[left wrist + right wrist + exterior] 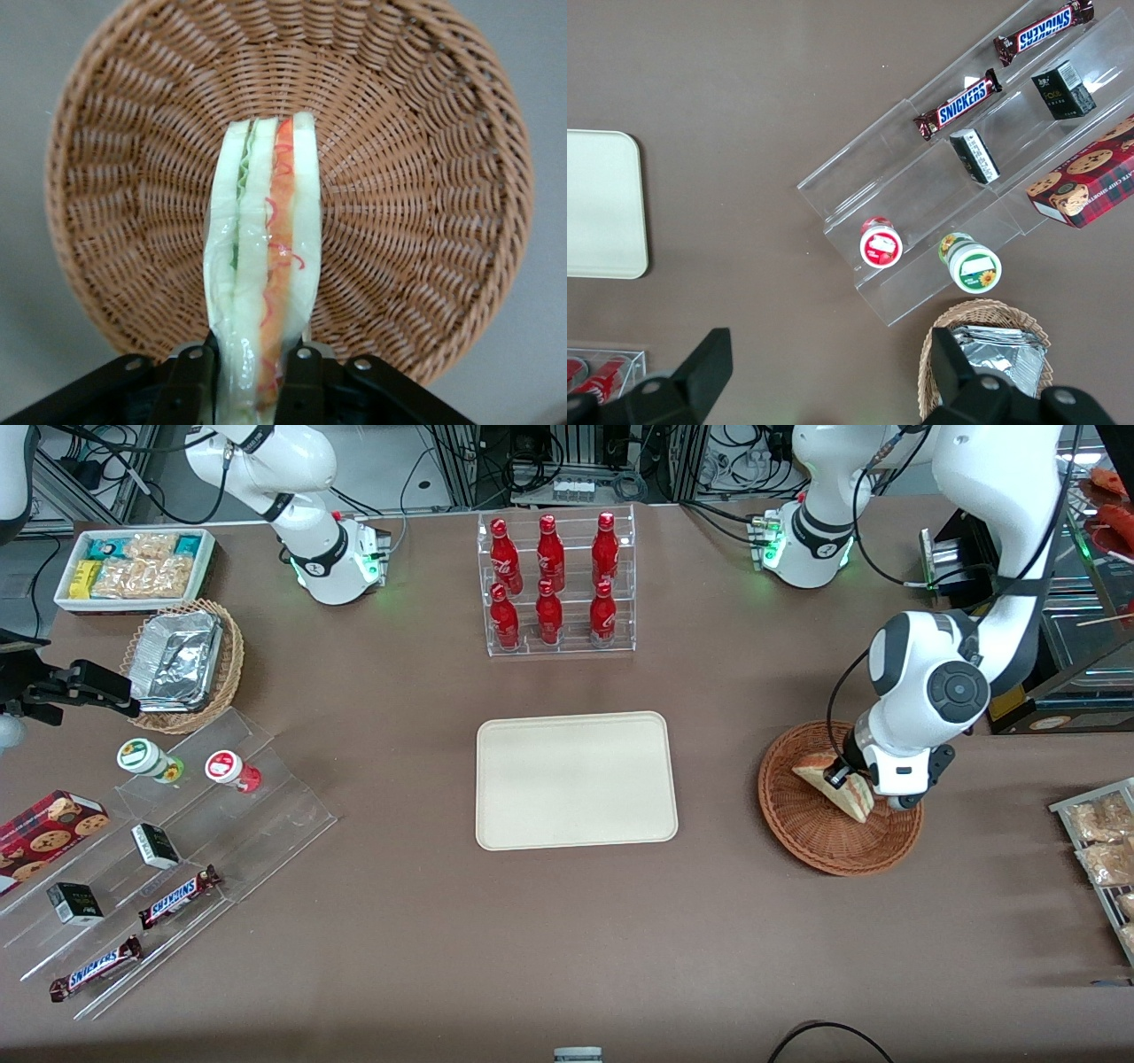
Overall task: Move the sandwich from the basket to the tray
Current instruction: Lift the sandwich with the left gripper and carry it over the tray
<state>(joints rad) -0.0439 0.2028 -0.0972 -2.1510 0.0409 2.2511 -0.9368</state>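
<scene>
The sandwich (842,786), a wrapped white-bread wedge with orange and pale green filling (264,266), is clamped between the black fingers (299,390) of my gripper (849,781). It hangs over the round reddish-brown wicker basket (815,833), whose woven floor (416,195) shows under it. Whether the sandwich's tip still touches the basket I cannot tell. The cream-beige tray (576,779) lies flat at the table's middle, toward the parked arm from the basket, with nothing on it; its corner (602,204) shows in the right wrist view.
A clear rack of red bottles (554,584) stands farther from the front camera than the tray. A tan basket with foil trays (182,664), a white snack bin (133,567) and a clear stepped snack display (159,859) lie toward the parked arm's end. Packets on a rack (1099,841) lie past the basket.
</scene>
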